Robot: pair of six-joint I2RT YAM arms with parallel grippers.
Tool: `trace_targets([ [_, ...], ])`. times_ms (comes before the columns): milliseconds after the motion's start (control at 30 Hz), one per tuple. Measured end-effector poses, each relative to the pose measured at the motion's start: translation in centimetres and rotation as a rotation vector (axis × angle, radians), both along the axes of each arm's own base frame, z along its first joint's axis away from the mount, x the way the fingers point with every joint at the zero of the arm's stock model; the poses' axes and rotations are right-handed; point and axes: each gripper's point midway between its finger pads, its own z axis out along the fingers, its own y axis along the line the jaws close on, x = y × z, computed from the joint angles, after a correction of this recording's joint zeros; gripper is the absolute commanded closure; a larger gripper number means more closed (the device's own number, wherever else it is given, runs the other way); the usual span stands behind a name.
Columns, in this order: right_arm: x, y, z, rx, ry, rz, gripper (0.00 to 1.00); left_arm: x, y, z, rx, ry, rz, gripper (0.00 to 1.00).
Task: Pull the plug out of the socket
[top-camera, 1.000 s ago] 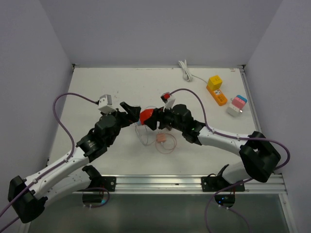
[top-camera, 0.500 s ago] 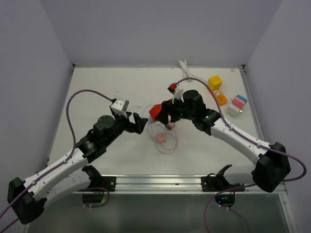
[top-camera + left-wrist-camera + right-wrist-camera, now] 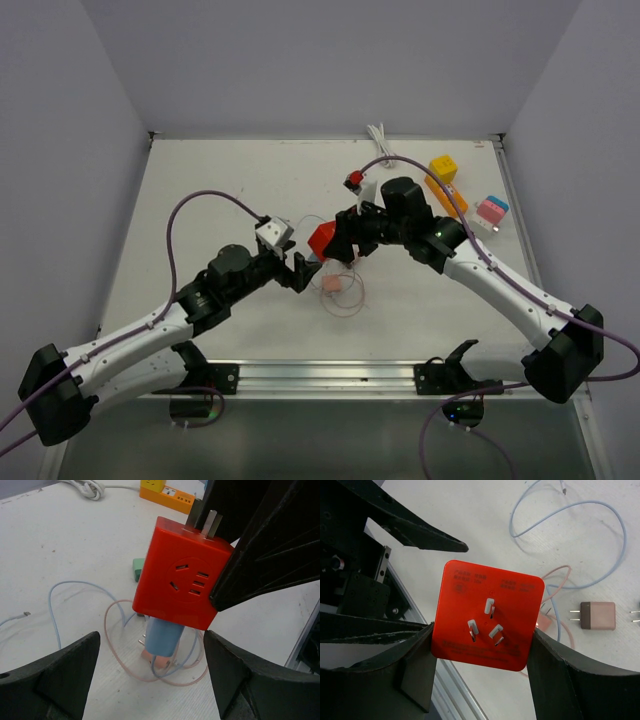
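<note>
My right gripper (image 3: 335,238) is shut on the red cube socket (image 3: 322,240) and holds it above the table. In the right wrist view the socket (image 3: 487,615) sits between my fingers (image 3: 415,665), its three prongs facing the camera. A light blue plug (image 3: 162,635) sticks out of the socket's (image 3: 182,580) underside, and its blue cable (image 3: 65,587) trails on the table. My left gripper (image 3: 300,270) is open and empty, just below and left of the socket. Its fingers (image 3: 60,675) stand wide on either side of the blue plug without touching it.
A pink plug (image 3: 331,285) with a looped pink cable lies under the socket; it also shows in the right wrist view (image 3: 598,615). A yellow-orange power strip (image 3: 445,185), a pink-blue cube (image 3: 488,216) and a white cable (image 3: 380,140) lie at the back right. A metal rail (image 3: 330,375) runs along the front edge.
My right gripper has lifted the red socket and carried it slightly right. My left gripper has moved away from the socket's side, rightward and nearer, to sit below it, open.
</note>
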Motion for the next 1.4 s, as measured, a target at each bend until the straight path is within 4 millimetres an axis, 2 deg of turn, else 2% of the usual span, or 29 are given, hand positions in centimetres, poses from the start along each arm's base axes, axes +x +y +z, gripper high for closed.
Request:
trace_targets([
  [200, -0.5, 0.2, 0.1, 0.016, 0.021, 0.016, 1.0, -0.1, -1.6, -1.5, 0.058, -0.019, -0.037, 0.21],
  [300, -0.5, 0.3, 0.1, 0.02, 0.03, 0.013, 1.0, -0.1, -2.1, -2.4, 0.088, -0.019, -0.041, 0.33],
  [367, -0.5, 0.4, 0.2, 0.027, 0.039, 0.009, 1.0, 0.0, -2.2, -2.7, 0.103, -0.024, -0.039, 0.46],
  [433, -0.6, 0.5, 0.3, 0.039, 0.048, 0.011, 1.0, 0.2, -2.4, -2.6, 0.106, -0.041, -0.036, 0.53],
  [500, -0.6, 0.7, 0.5, 0.054, 0.056, 0.014, 1.0, 0.2, -2.4, -2.7, 0.102, -0.052, -0.032, 0.69],
  [533, -0.5, 0.7, 0.6, 0.058, 0.057, 0.012, 1.0, 0.2, -2.5, -2.7, 0.104, -0.057, -0.035, 0.72],
  [567, -0.3, 0.8, 0.6, 0.064, 0.058, 0.01, 1.0, 0.2, -2.5, -2.8, 0.104, -0.063, -0.037, 0.84],
  [667, -0.2, 0.8, 0.4, 0.074, 0.086, 0.005, 1.0, 0.0, -2.6, -3.0, 0.099, -0.078, -0.043, 1.0],
  [933, 0.2, 0.7, -0.1, 0.09, 0.159, -0.005, 1.0, -0.1, -2.6, -3.6, 0.084, -0.082, -0.035, 1.0],
  [1267, 1.2, -0.2, 0.4, 0.015, 0.133, -0.039, 1.0, 0.3, -3.6, -3.6, 0.05, -0.031, -0.022, 1.0],
  [1300, 1.5, -0.3, 0.5, 0.008, 0.119, -0.05, 1.0, 0.2, -3.4, -4.1, 0.063, -0.014, -0.017, 1.0],
  [1400, 5.1, -2.4, 2.0, 0.0, 0.023, -0.167, 1.0, -0.8, -2.1, -7.7, 0.156, 0.089, -0.008, 1.0],
])
